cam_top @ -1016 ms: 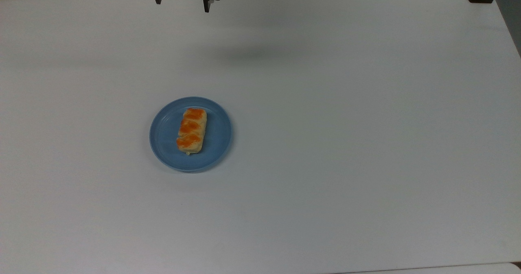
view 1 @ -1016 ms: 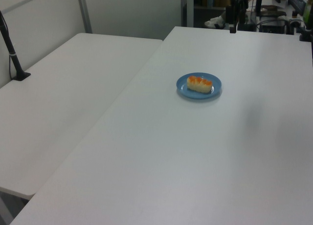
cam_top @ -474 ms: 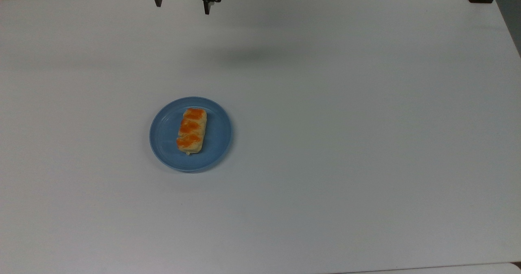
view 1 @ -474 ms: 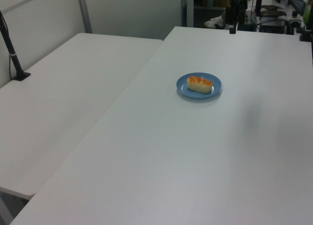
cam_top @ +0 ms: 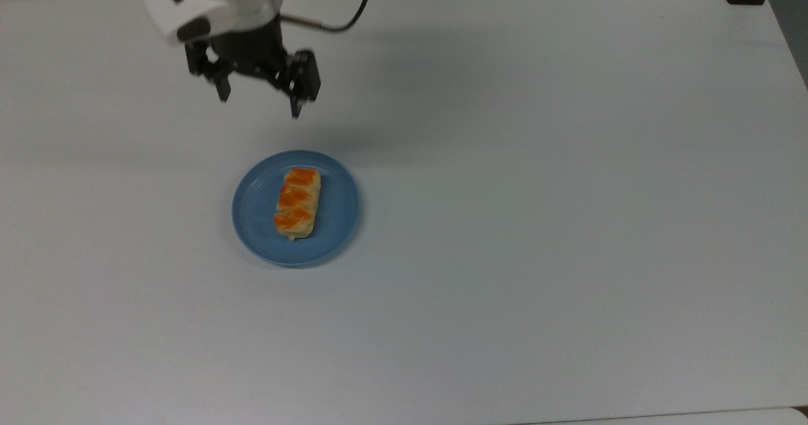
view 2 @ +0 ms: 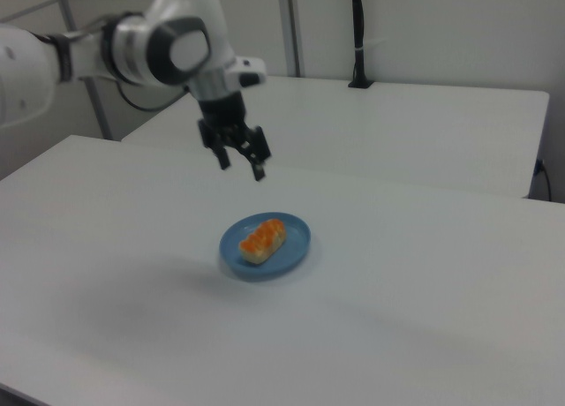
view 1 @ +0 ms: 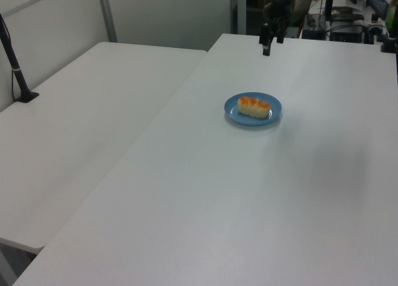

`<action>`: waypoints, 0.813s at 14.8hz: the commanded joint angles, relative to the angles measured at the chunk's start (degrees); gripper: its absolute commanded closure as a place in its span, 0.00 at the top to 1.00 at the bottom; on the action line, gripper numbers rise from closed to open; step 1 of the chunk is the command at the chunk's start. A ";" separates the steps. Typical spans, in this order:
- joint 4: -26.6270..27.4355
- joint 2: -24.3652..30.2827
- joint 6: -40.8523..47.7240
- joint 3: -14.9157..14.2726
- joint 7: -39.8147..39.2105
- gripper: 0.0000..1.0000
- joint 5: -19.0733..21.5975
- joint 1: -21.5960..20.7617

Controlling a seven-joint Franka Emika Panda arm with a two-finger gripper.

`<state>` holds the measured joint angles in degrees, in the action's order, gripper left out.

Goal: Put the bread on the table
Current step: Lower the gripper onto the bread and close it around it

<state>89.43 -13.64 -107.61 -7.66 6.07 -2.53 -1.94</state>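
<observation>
counter: white, wide, carrying the plate | arm: white, reaching in above the counter | plate: blue, round, flat on the counter | end effector: black, fingers spread apart, holding nothing, hovering clear of the plate | bread: lying lengthwise at the plate's middle, orange patches up

The hand, fingers spread, hangs short of the bread on its blue plate.

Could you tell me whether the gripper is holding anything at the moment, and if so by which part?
Nothing is held: the gripper is open and empty.
</observation>
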 commanded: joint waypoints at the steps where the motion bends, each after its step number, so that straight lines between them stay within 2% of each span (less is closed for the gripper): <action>1: -0.31 -6.20 -6.90 -0.51 2.19 1.00 0.77 -0.43; 5: 1.10 -11.30 -11.65 -0.51 2.10 1.00 0.25 -1.49; 10: 3.82 -15.00 -17.19 -0.51 2.19 1.00 0.07 -3.25; 12: 3.83 -15.53 -17.20 -0.43 2.19 0.89 0.07 -3.33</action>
<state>91.83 -29.31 -123.30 -7.54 7.25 -2.54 -4.13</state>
